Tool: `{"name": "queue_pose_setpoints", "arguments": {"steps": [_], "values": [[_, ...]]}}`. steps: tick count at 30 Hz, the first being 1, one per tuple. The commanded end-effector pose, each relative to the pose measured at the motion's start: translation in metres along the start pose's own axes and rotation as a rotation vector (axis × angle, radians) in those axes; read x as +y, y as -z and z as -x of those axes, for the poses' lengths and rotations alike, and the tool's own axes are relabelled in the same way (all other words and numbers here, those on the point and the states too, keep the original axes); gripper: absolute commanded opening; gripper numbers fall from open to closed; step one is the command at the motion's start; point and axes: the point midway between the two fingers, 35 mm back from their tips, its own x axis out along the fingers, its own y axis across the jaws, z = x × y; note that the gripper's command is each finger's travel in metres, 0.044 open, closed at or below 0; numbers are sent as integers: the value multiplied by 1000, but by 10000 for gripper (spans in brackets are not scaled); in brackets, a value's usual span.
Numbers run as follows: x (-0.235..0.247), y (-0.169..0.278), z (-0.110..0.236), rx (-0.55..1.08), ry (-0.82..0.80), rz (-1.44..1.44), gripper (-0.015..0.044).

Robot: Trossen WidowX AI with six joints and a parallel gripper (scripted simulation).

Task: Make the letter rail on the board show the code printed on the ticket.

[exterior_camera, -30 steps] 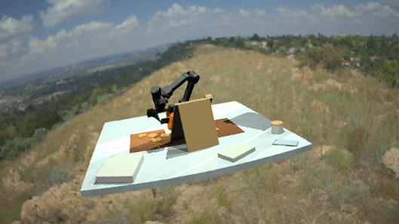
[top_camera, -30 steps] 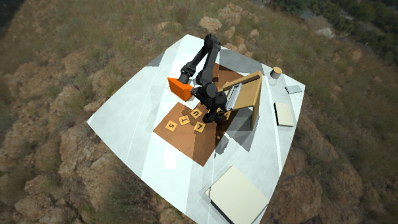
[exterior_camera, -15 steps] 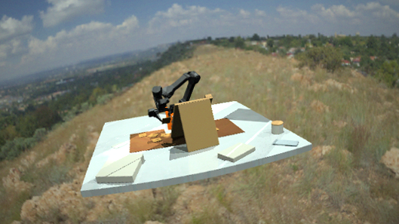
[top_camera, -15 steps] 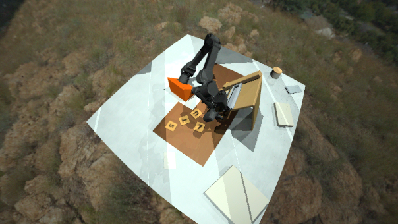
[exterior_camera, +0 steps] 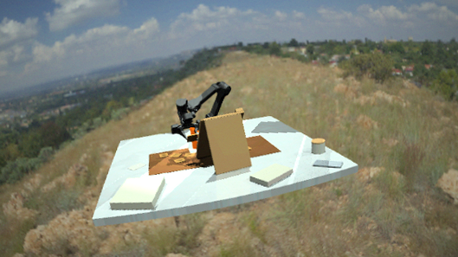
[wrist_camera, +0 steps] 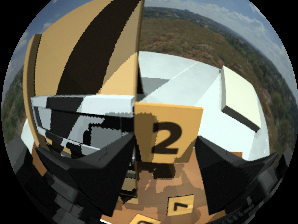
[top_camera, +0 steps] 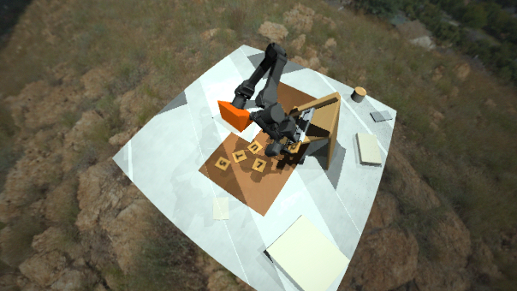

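Note:
My gripper (top_camera: 292, 145) (wrist_camera: 166, 139) is shut on a tan letter tile printed "2" (wrist_camera: 166, 132) and holds it upright, just off the end of the letter rail (top_camera: 306, 121) (wrist_camera: 80, 121). The rail runs across the face of the leaning tan board (top_camera: 331, 128) (exterior_camera: 226, 143) (wrist_camera: 100, 43). Several more tan tiles lie on the brown mat (top_camera: 257, 193) (exterior_camera: 159, 162): a "5" (top_camera: 222, 163), a "1" (top_camera: 240, 156), a "7" (top_camera: 258, 164) and one more (top_camera: 255, 147). A pale slip, which looks like the ticket (top_camera: 221, 208) (exterior_camera: 137, 166), lies on the counter; its print is too small to read.
An orange wedge (top_camera: 233, 115) sits beside the arm's base. A short cylinder (top_camera: 359, 94) (exterior_camera: 318, 146), a grey plate (top_camera: 381, 115) (exterior_camera: 328, 163), a cream block (top_camera: 368, 148) (exterior_camera: 271, 174) and a large cream slab (top_camera: 307, 254) (exterior_camera: 137, 192) lie near the counter's edges.

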Motion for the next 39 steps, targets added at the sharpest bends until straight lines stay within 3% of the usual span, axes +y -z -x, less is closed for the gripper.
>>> {"name": "queue_pose_setpoints", "arguments": {"steps": [1,39], "values": [[3,3,-1,5,1,-10,0],[22,4,-1,5,0,-11,0]]}}
